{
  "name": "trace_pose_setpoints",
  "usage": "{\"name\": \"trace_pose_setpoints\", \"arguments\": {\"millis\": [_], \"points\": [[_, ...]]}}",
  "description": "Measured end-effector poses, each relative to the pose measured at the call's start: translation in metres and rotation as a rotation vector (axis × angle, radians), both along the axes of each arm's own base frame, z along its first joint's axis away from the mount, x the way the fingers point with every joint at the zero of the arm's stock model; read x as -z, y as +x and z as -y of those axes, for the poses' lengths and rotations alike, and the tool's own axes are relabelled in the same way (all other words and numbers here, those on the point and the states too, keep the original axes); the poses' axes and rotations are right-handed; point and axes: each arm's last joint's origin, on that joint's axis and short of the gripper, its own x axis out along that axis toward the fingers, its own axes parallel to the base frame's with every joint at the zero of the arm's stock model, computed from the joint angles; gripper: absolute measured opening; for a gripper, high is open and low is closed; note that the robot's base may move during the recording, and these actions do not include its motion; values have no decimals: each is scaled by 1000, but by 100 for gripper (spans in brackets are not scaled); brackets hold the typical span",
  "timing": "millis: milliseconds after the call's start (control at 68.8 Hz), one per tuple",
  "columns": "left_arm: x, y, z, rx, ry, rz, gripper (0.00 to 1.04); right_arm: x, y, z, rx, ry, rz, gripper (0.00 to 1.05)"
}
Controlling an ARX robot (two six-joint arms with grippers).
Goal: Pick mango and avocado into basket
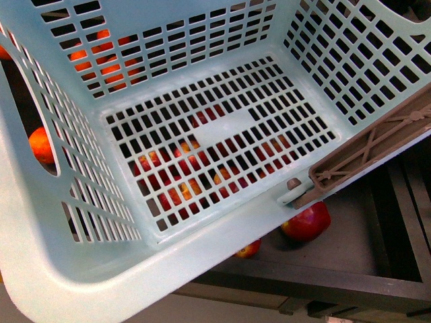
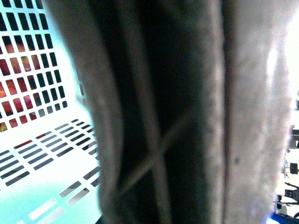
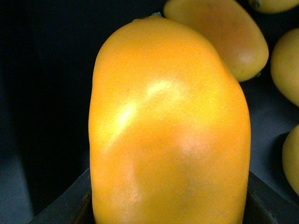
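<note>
The mango (image 3: 168, 126) fills the right wrist view, upright and close to the lens, glossy yellow-orange. Dark parts of the right claw (image 3: 168, 215) show at both lower corners with the mango between them. The fingertips are hidden behind it, so I cannot tell how far the claw is open or whether it grips. More mangoes (image 3: 224, 32) lie behind on a dark surface.

In the front view the basket (image 1: 222, 40) is tilted, its slotted floor bare, its brown handle (image 1: 377, 148) along the right rim. Red fruit (image 1: 306, 222) lies on a dark shelf (image 1: 377, 249) beneath, and orange fruit (image 1: 42, 145) shows through the left wall. The left wrist view is blurred, the handle against the lens; the left claw is out of sight.
</note>
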Motion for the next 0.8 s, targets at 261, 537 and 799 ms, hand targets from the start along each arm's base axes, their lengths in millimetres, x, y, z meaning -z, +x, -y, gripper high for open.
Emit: {"name": "trace_pose_setpoints", "arguments": {"millis": [261,537,799], "points": [[0,0,0,1,0,0,13,-92,-56,-49,-190,3,125,57],[0,0,0,0,0,0,13,-192,-82,-100,-311,-12,346,57],[0,0,0,0,0,0,13,-251,-71,-150,-379,-37,529,57]]}}
